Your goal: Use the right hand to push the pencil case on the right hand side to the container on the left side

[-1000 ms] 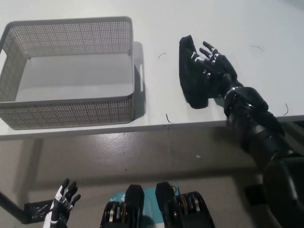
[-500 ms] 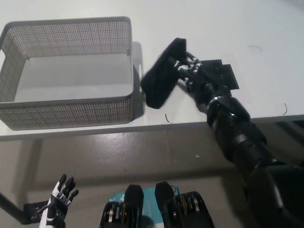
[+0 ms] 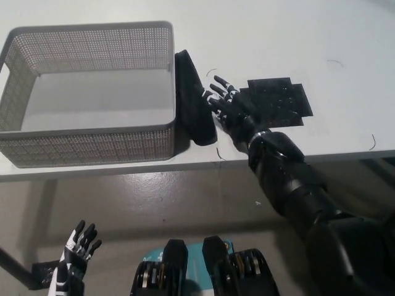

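The black pencil case (image 3: 192,98) lies on the white table, its long side pressed against the right wall of the grey mesh container (image 3: 86,92). My black right hand (image 3: 227,106) is open, its fingers spread and their tips touching the case's right side. My white left hand (image 3: 76,254) rests low at the bottom left, below the table edge, fingers apart and holding nothing.
A black pixelated patch (image 3: 279,102) shows on the table just right of my right hand. The table's front edge (image 3: 185,166) runs across the middle of the view, with grey floor below it. The container's inside is bare.
My right hand has swept left, pushing the pencil case from the table's right part up against the container's right wall. The left hand has barely shifted.
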Robot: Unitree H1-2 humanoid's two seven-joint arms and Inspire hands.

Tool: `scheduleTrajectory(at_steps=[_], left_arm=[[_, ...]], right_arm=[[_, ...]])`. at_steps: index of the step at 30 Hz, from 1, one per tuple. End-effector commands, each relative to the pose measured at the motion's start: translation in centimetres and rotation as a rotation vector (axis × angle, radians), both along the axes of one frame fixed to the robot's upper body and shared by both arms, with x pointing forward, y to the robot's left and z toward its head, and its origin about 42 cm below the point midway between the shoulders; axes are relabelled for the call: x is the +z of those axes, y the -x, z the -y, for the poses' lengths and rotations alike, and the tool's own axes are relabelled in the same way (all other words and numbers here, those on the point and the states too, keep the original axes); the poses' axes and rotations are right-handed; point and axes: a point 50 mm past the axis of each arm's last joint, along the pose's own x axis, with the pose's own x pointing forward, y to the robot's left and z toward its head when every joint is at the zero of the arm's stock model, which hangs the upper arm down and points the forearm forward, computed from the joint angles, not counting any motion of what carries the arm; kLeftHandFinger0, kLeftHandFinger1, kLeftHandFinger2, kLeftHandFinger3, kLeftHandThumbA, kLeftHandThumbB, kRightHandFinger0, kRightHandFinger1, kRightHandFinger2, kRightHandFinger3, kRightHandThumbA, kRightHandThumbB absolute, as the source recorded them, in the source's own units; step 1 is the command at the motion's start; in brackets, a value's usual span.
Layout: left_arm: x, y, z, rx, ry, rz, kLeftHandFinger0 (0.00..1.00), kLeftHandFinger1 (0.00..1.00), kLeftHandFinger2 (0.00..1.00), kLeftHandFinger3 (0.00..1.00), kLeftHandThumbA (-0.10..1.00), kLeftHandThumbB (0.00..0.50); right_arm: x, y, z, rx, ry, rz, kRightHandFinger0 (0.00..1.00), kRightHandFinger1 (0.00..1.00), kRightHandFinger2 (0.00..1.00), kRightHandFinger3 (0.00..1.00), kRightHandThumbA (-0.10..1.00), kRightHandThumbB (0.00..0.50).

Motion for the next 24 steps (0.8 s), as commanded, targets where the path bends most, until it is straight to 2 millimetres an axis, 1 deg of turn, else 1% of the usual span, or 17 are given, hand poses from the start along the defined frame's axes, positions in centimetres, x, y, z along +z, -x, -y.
scheduleTrajectory(at_steps=[1,3,5,6,8,10,11,12,13,14,15,17,18,19,22,23,24], left_arm=[[1.2,-0.1,-0.1,-0.021,-0.017,0.068,1.0,1.0,1.0,1.0,1.0,0.254],[1.2,-0.3,0.1,-0.026,-0.016,0.07,1.0,1.0,1.0,1.0,1.0,0.258],[1.2,-0.6,0.4,-0.029,-0.008,0.076,1.0,1.0,1.0,1.0,1.0,0.262],[1.4,-0.7,0.3,-0.027,-0.015,0.078,1.0,1.0,1.0,1.0,1.0,0.261],[1.6,-0.7,0.1,-0.021,-0.041,0.081,1.0,1.0,1.0,1.0,1.0,0.253],[1.7,-0.6,-0.1,-0.02,-0.051,0.082,1.0,1.0,1.0,1.0,1.0,0.25],[1.7,-0.6,-0.2,-0.016,-0.053,0.081,1.0,1.0,1.0,1.0,1.0,0.245],[1.6,-0.4,-0.3,-0.014,-0.05,0.077,1.0,1.0,1.0,1.0,1.0,0.244],[1.5,-0.4,-0.4,-0.018,-0.038,0.077,1.0,1.0,1.0,1.0,1.0,0.242],[1.5,-0.4,-0.5,-0.017,-0.038,0.076,1.0,1.0,1.0,1.0,1.0,0.237],[1.4,-0.4,-0.6,-0.014,-0.042,0.073,1.0,1.0,1.0,1.0,1.0,0.234],[1.3,-0.4,-0.8,-0.015,-0.035,0.072,1.0,1.0,1.0,1.0,1.0,0.237],[1.3,-0.4,-0.9,-0.018,-0.026,0.073,1.0,1.0,1.0,1.0,1.0,0.238],[1.2,-0.3,-0.8,-0.02,-0.032,0.068,1.0,1.0,1.0,1.0,1.0,0.245],[1.1,-0.1,-0.6,-0.023,-0.032,0.062,1.0,1.0,1.0,1.0,1.0,0.249],[1.0,-0.1,-0.6,-0.03,-0.022,0.062,1.0,1.0,1.0,1.0,1.0,0.25],[0.9,-0.1,-0.4,-0.036,-0.012,0.063,1.0,1.0,1.0,1.0,1.0,0.246]], right_arm=[[4.9,-2.0,-0.3,0.017,0.042,0.099,1.0,1.0,1.0,1.0,1.0,0.308],[5.8,-2.2,-0.7,0.017,0.047,0.106,1.0,1.0,1.0,1.0,1.0,0.301],[6.8,-2.4,-1.6,0.034,0.059,0.126,1.0,1.0,1.0,1.0,1.0,0.313],[7.1,-2.3,-2.1,0.042,0.05,0.132,1.0,1.0,1.0,1.0,1.0,0.299],[7.5,-2.2,-2.8,0.058,0.045,0.142,1.0,1.0,1.0,1.0,1.0,0.289],[7.2,-2.1,-2.7,0.059,0.03,0.152,1.0,1.0,1.0,1.0,1.0,0.287],[7.0,-2.1,-2.2,0.052,0.022,0.167,1.0,1.0,1.0,1.0,1.0,0.301],[6.9,-2.2,-1.8,0.034,-0.002,0.17,1.0,1.0,1.0,1.0,1.0,0.29],[7.2,-2.3,-1.1,0.013,-0.008,0.21,1.0,1.0,1.0,1.0,1.0,0.278],[7.3,-2.4,-0.6,0.008,-0.012,0.227,1.0,1.0,1.0,1.0,1.0,0.29],[7.7,-2.5,0.4,-0.002,-0.014,0.269,1.0,1.0,1.0,1.0,1.0,0.302],[8.2,-2.4,2.1,-0.037,-0.03,0.356,1.0,1.0,1.0,1.0,1.0,0.301],[8.4,-2.2,2.6,-0.045,-0.036,0.384,1.0,1.0,1.0,1.0,1.0,0.301],[8.9,-1.5,4.2,-0.049,-0.053,0.439,1.0,1.0,1.0,1.0,1.0,0.31],[9.9,0.7,7.0,-0.074,-0.059,0.524,1.0,1.0,1.0,1.0,1.0,0.322],[10.2,1.7,7.9,-0.087,-0.058,0.548,1.0,1.0,1.0,1.0,1.0,0.322],[10.7,3.6,9.5,-0.089,-0.07,0.597,1.0,1.0,1.0,1.0,1.0,0.32]])
